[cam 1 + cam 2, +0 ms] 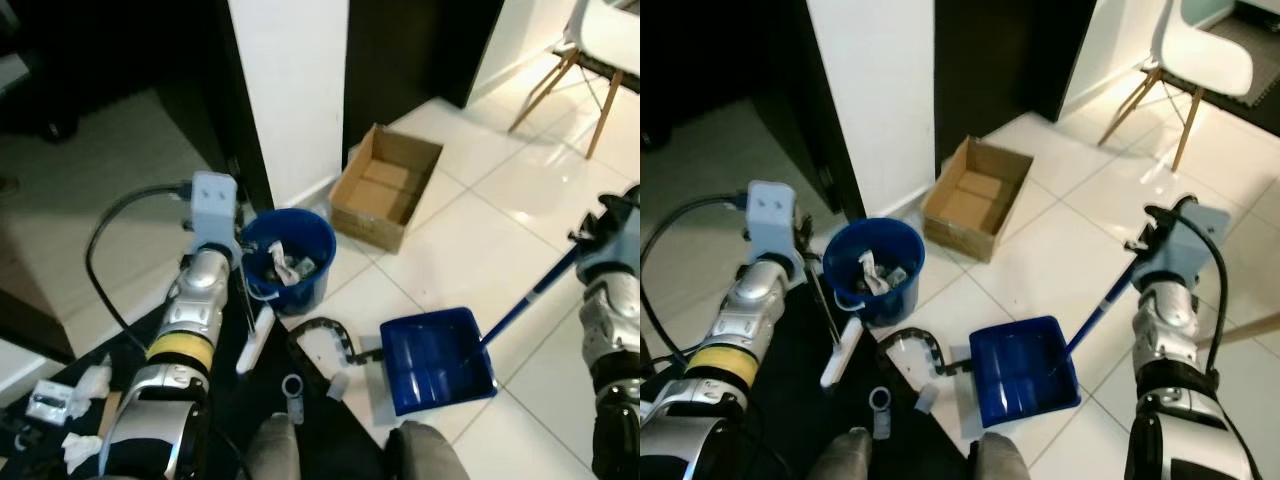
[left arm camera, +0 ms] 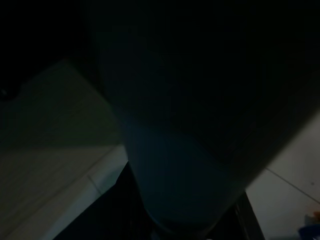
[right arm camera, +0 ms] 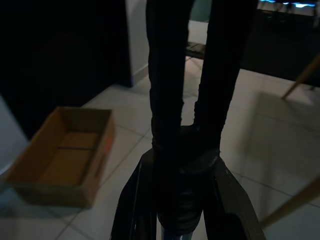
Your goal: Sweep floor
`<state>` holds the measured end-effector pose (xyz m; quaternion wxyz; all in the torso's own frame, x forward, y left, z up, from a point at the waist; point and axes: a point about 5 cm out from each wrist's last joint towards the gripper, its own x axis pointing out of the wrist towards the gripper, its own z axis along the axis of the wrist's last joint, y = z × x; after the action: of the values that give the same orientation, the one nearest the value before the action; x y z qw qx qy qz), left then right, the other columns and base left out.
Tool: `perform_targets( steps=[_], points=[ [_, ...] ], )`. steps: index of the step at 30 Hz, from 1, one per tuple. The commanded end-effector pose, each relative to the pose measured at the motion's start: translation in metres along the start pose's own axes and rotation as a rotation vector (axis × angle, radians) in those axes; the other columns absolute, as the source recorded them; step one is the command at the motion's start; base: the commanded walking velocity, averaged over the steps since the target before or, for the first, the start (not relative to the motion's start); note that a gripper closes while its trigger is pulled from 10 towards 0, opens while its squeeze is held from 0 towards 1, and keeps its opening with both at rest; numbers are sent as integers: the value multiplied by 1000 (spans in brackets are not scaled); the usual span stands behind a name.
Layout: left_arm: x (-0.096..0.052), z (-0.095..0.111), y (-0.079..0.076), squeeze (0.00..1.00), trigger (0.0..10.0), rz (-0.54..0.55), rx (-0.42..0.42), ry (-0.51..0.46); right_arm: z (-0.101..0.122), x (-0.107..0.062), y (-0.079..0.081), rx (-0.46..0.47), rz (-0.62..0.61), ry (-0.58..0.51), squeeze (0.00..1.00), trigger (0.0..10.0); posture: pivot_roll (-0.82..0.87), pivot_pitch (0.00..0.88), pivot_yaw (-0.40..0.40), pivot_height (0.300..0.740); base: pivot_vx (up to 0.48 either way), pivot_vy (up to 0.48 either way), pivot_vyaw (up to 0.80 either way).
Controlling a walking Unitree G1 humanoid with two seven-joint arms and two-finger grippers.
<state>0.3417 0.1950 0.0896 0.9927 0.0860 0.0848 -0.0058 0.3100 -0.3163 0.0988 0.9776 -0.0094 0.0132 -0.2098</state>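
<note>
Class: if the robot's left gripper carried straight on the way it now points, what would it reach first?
Probably the dark door frame, which stands ahead of the left gripper; depth is uncertain, and the white wall rises beside it.

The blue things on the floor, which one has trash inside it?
The round blue bucket beside the white wall, holding crumpled scraps. The flat blue dustpan, on a long handle in the right gripper, looks bare inside.

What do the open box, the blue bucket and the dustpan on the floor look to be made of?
Open box: brown corrugated cardboard, matte, with folded flaps. Blue bucket: probably plastic, with a smooth uniform colour and thin rim. Dustpan: likely moulded plastic, glossy blue with ribbed inside; the right tool grips its handle.
</note>
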Motion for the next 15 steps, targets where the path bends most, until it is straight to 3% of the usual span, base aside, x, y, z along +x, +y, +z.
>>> perform_targets(
  steps=[1, 9, 15],
  points=[
    [2, 7, 4, 0, 10000, 19, 14, -24, 9, 3, -1, 2, -10, -39, 0, 10000, 5, 45, 13, 740, 0, 0, 0],
    [4, 12, 11, 0, 10000, 45, 34, -39, 14, 7, -8, -27, -39, -42, 0, 10000, 6, 78, 15, 740, 0, 0, 0],
    [7, 22, 22, 0, 10000, 61, 72, -72, 16, 8, -28, -53, -144, -25, 0, 10000, 42, 196, 27, 740, 0, 0, 0]
  ],
)
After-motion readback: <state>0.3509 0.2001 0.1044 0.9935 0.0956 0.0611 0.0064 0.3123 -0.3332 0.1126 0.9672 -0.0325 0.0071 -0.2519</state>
